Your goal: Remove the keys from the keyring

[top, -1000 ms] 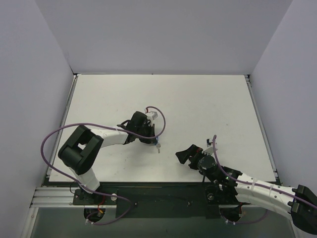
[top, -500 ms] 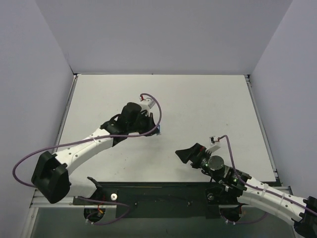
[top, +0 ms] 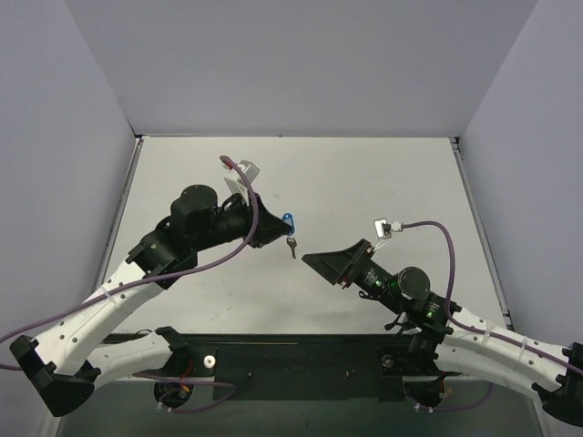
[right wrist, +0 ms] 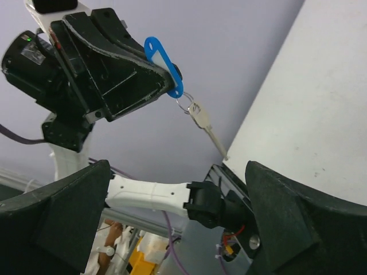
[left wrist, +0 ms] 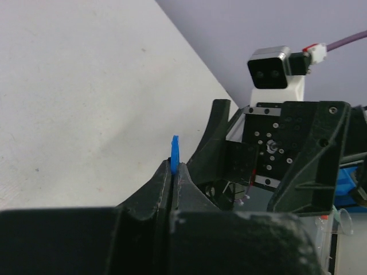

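Overhead and wrist views of the two arms over the white worktop [top: 383,182]. The left pincer [top: 276,228] is pressed together on the keyring [top: 288,221], a small blue oval tag held edge-on between the two black fingers. In the left wrist view, only the tag's upper edge stands proud of the fingertips. The tag is held up off the worktop, roughly over its middle. A thin metal ring [right wrist: 184,105] passes through the tag's lower end, and from it a single silver key [right wrist: 206,129] hangs free, blade pointing down and away from the left pincer. No second key can be made out.

The right pincer [top: 314,261] is spread wide and grips nothing. In its own wrist view the two dark fingers [right wrist: 63,217] frame the scene at lower left and lower right, with tag and key between and beyond them. Seen from above, its tips point toward the key and sit near it but apart, to the key's right and nearer the arm bases.
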Controlling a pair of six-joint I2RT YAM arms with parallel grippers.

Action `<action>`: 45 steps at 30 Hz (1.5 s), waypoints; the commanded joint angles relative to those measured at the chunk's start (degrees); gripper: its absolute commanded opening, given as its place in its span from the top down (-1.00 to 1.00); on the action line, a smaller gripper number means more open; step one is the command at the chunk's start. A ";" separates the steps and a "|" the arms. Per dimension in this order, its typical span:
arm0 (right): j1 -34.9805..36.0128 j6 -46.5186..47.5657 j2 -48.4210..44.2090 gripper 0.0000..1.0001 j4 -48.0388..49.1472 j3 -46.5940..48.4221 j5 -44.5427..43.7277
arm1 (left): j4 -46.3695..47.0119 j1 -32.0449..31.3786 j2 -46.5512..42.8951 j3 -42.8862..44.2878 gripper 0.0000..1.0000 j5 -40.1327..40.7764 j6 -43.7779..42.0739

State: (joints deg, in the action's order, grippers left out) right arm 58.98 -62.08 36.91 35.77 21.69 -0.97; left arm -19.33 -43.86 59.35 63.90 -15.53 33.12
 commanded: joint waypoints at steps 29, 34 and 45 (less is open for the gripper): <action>1.66 -1.37 12.13 -0.94 17.49 20.41 9.58 | 20.37 -0.53 -8.90 6.94 1.00 -11.28 20.48; 2.28 -4.61 14.33 -0.92 25.99 19.79 10.46 | 21.96 -0.53 -9.52 5.98 1.00 -10.49 21.54; 3.51 -9.37 19.69 -0.82 39.02 21.19 11.78 | 27.33 -0.70 -10.31 4.13 1.00 -10.75 24.97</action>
State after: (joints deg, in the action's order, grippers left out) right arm 61.69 -69.21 55.86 62.70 40.95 9.30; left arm 2.79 -44.18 50.15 68.14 -26.20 56.58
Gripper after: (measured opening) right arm 0.923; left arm 0.029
